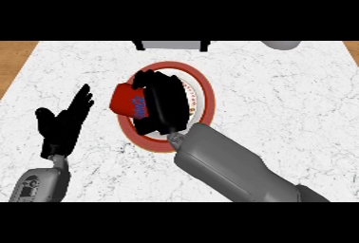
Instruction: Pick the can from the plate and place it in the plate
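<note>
A red can point(129, 100) with blue lettering lies tilted over the left rim of a red-rimmed white plate point(203, 90) at the middle of the counter. My right hand point(165, 102) covers the plate's middle, and its fingers curl round the can's right side. The can's right end is hidden behind the hand. My left hand point(64, 122) rests open on the counter to the plate's left, fingers up, apart from the can.
A grey and black appliance point(172, 45) stands at the counter's far edge, and a grey rounded object point(282, 44) sits at the far right. Wooden floor shows past the counter's left edge point(15, 52) and far right corner.
</note>
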Tool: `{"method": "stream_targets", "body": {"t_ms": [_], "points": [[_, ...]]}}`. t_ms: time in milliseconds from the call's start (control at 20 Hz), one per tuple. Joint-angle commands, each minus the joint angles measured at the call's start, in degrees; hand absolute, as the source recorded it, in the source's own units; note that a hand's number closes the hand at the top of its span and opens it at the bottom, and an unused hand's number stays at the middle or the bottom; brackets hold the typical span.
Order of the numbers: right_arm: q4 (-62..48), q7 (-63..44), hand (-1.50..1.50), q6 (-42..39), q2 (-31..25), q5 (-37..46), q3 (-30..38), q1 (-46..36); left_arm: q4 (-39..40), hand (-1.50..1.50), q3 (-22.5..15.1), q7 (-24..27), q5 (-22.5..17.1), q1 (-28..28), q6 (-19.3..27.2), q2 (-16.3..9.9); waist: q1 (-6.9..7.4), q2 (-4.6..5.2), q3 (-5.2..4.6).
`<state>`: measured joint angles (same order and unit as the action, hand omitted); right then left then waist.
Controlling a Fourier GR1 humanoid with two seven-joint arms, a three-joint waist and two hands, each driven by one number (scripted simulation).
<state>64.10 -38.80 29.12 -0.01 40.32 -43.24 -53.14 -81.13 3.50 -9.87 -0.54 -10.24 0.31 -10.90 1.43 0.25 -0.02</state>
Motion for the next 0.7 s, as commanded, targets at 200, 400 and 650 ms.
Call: {"method": "stream_targets", "body": {"t_ms": [200,400,650], "points": [[-13.2,13.3,1.5,-5.4,0.0,-13.6,8.5,-0.3,0.8,0.0,-0.1,0.9,0.7,-0.3,0.2,0.5,0.43,0.45,0.04],[-19.0,22.5,-1.5,-11.1,0.0,-17.3,7.4,0.4,2.0,0.0,2.1,0.8,-0.9,-1.8,-1.5,-1.5,0.15,0.25,0.03],[-22.0,35.9,-1.5,-6.3,0.0,-17.6,12.1,-1.8,0.1,0.0,0.4,-0.6,0.6,-0.2,0.2,0.4,-0.12,0.1,0.05]]}}
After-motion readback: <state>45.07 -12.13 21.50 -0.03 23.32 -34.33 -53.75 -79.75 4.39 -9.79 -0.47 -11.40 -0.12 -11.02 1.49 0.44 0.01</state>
